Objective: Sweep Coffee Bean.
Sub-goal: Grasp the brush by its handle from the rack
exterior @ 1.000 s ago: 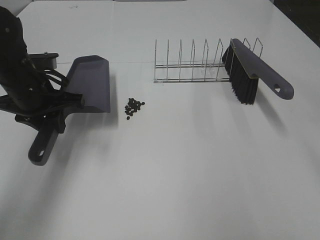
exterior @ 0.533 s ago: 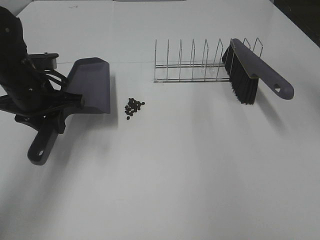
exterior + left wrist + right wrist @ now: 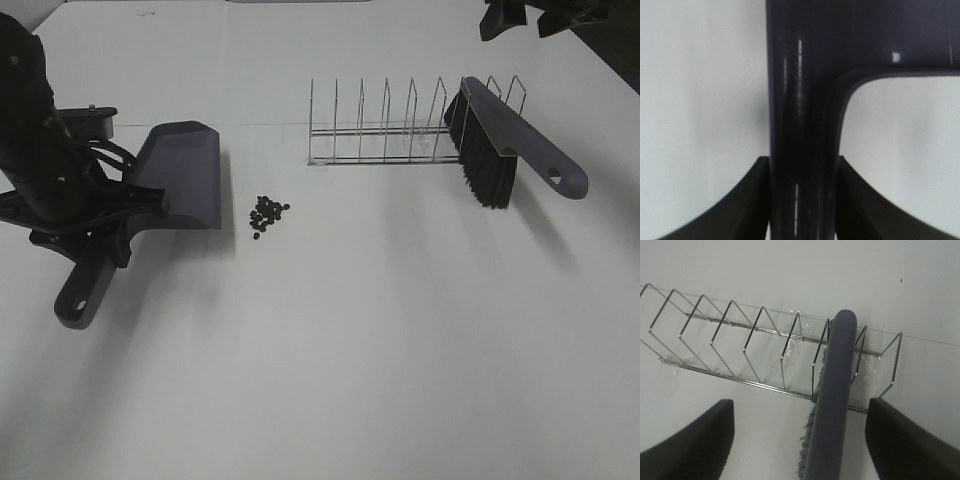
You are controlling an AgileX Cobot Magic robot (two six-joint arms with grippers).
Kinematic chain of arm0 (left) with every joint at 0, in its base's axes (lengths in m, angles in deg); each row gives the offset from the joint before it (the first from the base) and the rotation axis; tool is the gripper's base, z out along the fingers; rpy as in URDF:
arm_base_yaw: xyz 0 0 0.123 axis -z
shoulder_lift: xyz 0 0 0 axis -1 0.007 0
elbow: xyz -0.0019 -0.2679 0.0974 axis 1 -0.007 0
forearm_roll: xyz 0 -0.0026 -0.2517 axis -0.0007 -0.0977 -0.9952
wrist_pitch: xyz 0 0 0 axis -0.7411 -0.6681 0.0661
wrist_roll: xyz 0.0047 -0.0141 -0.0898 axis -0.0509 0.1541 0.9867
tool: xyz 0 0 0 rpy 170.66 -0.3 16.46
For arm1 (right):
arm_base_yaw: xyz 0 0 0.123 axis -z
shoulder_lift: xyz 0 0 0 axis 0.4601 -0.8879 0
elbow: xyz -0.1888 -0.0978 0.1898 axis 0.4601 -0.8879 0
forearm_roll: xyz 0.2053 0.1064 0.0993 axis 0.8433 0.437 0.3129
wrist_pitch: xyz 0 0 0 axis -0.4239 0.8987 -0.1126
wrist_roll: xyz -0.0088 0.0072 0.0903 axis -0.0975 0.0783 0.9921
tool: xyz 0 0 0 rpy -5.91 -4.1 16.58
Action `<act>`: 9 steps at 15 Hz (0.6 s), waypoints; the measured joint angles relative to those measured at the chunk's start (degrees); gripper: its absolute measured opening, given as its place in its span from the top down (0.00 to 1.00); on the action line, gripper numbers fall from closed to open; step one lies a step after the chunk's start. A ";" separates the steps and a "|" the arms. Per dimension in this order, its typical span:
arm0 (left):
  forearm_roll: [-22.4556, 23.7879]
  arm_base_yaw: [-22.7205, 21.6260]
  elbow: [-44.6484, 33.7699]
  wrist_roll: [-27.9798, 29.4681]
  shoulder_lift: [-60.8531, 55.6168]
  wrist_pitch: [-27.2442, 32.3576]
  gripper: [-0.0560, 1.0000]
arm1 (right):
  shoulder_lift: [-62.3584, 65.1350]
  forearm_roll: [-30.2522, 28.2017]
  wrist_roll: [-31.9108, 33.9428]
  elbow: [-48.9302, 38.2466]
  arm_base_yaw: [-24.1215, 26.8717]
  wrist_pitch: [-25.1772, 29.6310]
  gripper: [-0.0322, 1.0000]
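The coffee beans (image 3: 267,214) lie in a small loose cluster on the white table, just right of the dustpan's front lip. My left gripper (image 3: 105,228) is shut on the handle of the grey dustpan (image 3: 182,174). In the left wrist view the handle (image 3: 800,125) sits clamped between my two fingers (image 3: 747,200). The grey brush with black bristles (image 3: 505,140) leans in the right end of a wire rack (image 3: 385,130). My right gripper (image 3: 530,15) is open at the far right. It hovers above the brush's back (image 3: 832,400), apart from it.
The wire rack (image 3: 740,340) has several upright dividers and is taped to the table. The brush's handle end (image 3: 560,178) sticks out past the rack to the right. A dark edge runs along the table's far right corner.
My right gripper has come into view at the top right of the exterior view. The dustpan has barely moved. The beans and brush have not moved.
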 joint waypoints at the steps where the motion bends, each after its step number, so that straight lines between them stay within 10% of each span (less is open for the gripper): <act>1: -0.11 0.00 0.00 0.00 0.00 0.00 0.65 | -3.44 -1.32 1.03 3.67 -0.23 1.89 0.38; 9: -0.17 0.00 0.00 0.00 0.00 0.00 0.65 | -18.28 -8.14 7.62 16.50 -0.29 10.08 0.39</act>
